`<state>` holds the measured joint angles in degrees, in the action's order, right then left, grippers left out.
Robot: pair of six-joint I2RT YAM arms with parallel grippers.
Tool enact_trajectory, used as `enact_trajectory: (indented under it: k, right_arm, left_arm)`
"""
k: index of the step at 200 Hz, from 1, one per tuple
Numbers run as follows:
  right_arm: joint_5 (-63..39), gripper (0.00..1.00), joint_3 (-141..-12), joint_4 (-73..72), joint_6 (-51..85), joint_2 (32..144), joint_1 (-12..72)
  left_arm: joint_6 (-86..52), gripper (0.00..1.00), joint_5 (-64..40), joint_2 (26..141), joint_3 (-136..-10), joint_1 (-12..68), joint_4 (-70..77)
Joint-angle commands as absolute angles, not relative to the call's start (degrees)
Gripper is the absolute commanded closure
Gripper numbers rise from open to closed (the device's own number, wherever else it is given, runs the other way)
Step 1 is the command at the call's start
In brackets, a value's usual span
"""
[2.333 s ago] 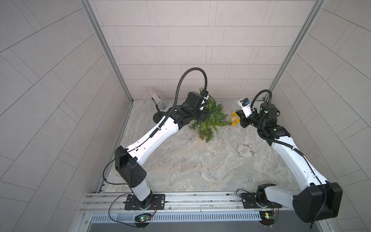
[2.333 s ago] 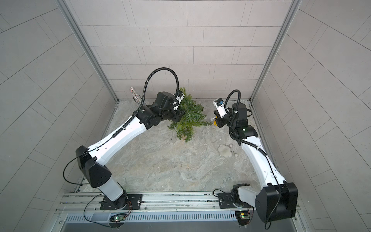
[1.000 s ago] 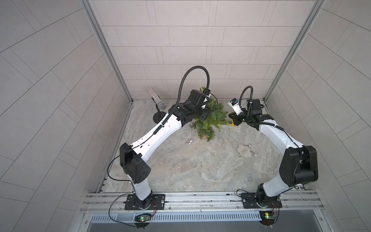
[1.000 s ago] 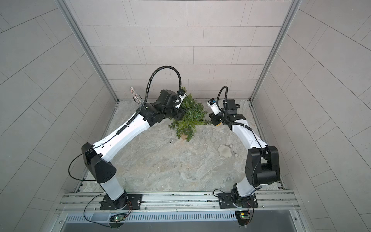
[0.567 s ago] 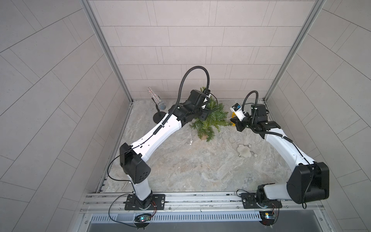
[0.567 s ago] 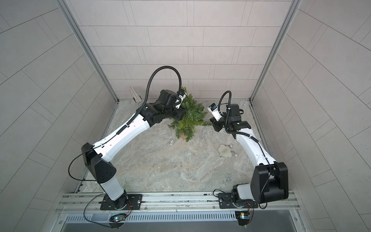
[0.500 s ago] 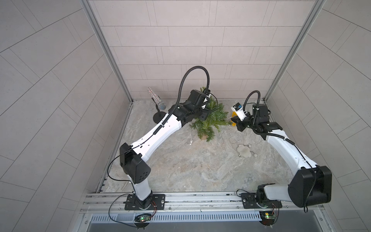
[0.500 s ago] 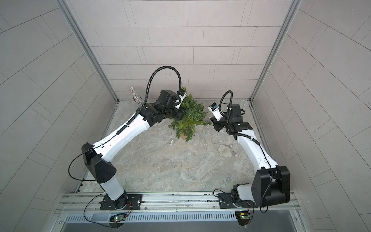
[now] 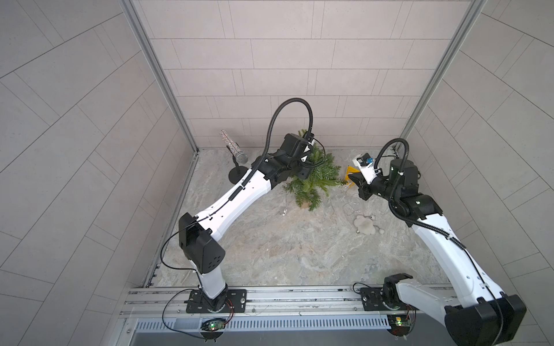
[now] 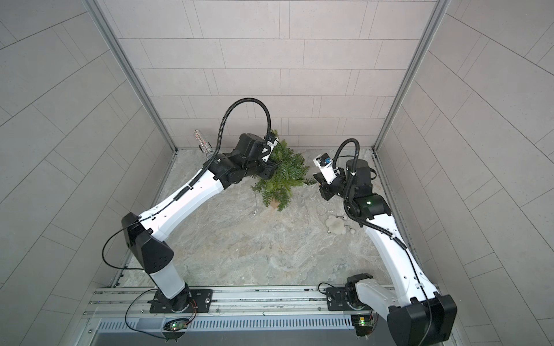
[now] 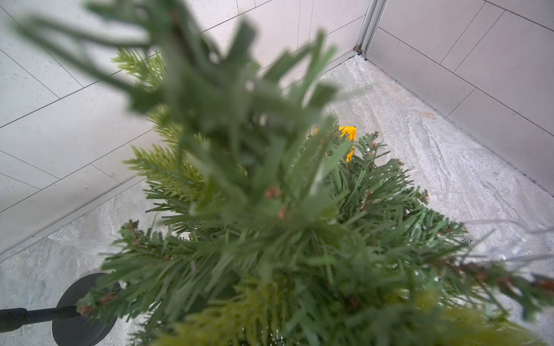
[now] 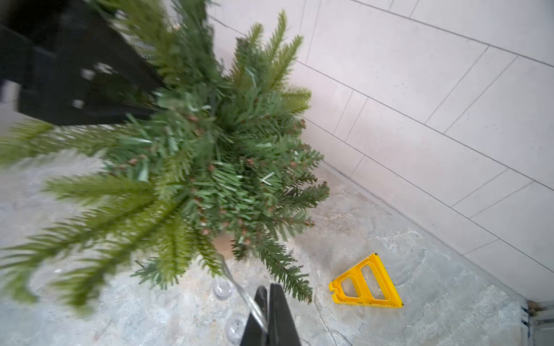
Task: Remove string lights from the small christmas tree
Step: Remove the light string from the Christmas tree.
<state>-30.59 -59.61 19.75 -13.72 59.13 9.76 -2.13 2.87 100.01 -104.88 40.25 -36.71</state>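
- The white right arm [image 9: 443, 239], stretched low 2.3 seconds ago, had folded up against the small green christmas tree [image 9: 311, 179] 1 second ago. It has since unfolded, keeping the black right gripper [image 9: 355, 181] close to the branches.
- An end of the thin silvery string lights [image 9: 283, 213] now lies on the marbled grey floor [image 9: 269, 245] left of the tree, where a bit of it already showed 2.3 seconds ago.
- The white left arm's [image 9: 233, 197] elbow has edged slightly inward.

Front floor [image 9: 284, 245] open; microphone [image 9: 236, 152], yellow triangle [image 12: 365, 284] flank tree [image 9: 311, 179] (toy [image 9: 364, 224] nearby).
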Motion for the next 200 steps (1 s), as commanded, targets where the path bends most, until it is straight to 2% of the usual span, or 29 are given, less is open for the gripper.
enact_trajectory:
  k: [1, 46, 136, 200]
  right_arm:
    - [-31.5, 1.00, -57.6, 21.1, -8.9, 55.4, 12.9]
    - [-26.5, 1.00, -57.8, 25.7, -7.3, 52.7, 17.3]
    - [-20.3, 1.00, -52.3, 23.6, 1.1, 45.2, 21.3]
    - [-20.8, 1.00, -52.0, 22.4, 2.4, 45.2, 21.9]
  left_arm:
    - [-3.0, 0.39, 2.4, 100.2, -105.8, 39.9, -36.3]
    - [-3.4, 0.35, 2.9, 99.1, -107.2, 39.9, -35.3]
    - [-2.2, 0.33, 7.8, 97.0, -107.5, 39.8, -34.4]
    - [-1.7, 0.30, 8.2, 94.7, -108.8, 39.6, -35.0]
